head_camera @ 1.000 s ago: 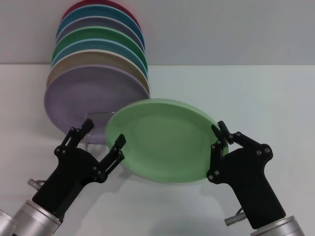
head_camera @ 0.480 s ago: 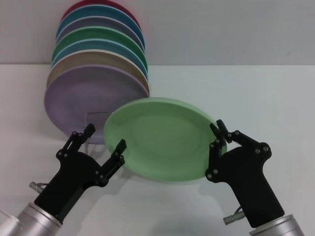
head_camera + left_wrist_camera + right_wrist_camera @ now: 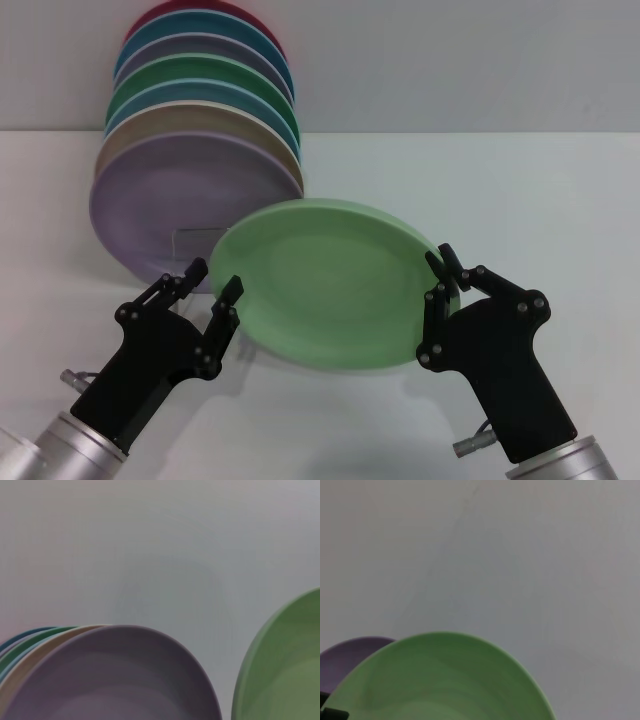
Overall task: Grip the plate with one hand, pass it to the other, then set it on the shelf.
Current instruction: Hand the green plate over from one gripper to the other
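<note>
The pale mint-green plate point(image 3: 330, 290) hangs tilted in the air above the table, in front of the rack. My right gripper point(image 3: 443, 268) is shut on its right rim. My left gripper point(image 3: 215, 278) is open at the plate's left rim, with one finger on each side of the edge and not closed on it. The plate also shows in the left wrist view point(image 3: 285, 675) and in the right wrist view point(image 3: 440, 680). The clear acrylic shelf point(image 3: 190, 238) shows faintly behind the plate's left edge, under the leaning plates.
Several coloured plates lean in a row in the rack at the back left, with a lilac plate point(image 3: 170, 200) in front and a darker green one point(image 3: 200, 75) behind. The lilac plate stands close behind my left gripper. The white table point(image 3: 520, 190) stretches to the right.
My left gripper has moved down, and its open fingers now straddle the plate's left rim. The plate has shifted slightly left. The right gripper has kept its hold.
</note>
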You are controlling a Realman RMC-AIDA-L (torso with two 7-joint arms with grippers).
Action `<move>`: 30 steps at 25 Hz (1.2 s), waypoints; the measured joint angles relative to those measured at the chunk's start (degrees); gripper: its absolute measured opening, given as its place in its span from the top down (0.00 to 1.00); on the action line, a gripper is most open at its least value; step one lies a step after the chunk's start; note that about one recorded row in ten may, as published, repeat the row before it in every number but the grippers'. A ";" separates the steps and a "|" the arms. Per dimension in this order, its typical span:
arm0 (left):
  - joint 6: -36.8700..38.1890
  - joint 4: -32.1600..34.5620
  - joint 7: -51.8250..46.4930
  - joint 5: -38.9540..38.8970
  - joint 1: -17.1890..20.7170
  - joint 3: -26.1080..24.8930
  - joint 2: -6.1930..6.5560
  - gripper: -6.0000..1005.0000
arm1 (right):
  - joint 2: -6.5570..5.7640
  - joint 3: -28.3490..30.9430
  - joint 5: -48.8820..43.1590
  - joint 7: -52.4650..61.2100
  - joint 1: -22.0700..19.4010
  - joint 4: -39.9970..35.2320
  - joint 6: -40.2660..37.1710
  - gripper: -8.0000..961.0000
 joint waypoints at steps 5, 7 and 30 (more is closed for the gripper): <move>0.01 0.06 0.00 0.00 0.00 0.00 0.00 0.59 | 0.00 0.00 0.00 0.02 -0.02 -0.03 0.00 0.97; -0.02 0.07 0.00 0.00 0.00 0.01 0.00 0.65 | 0.00 0.00 0.00 0.02 0.00 -0.03 0.00 0.97; -0.20 0.54 0.00 0.05 -0.36 0.15 -0.09 0.81 | 0.00 -0.35 0.00 -0.11 0.25 -0.02 0.71 0.97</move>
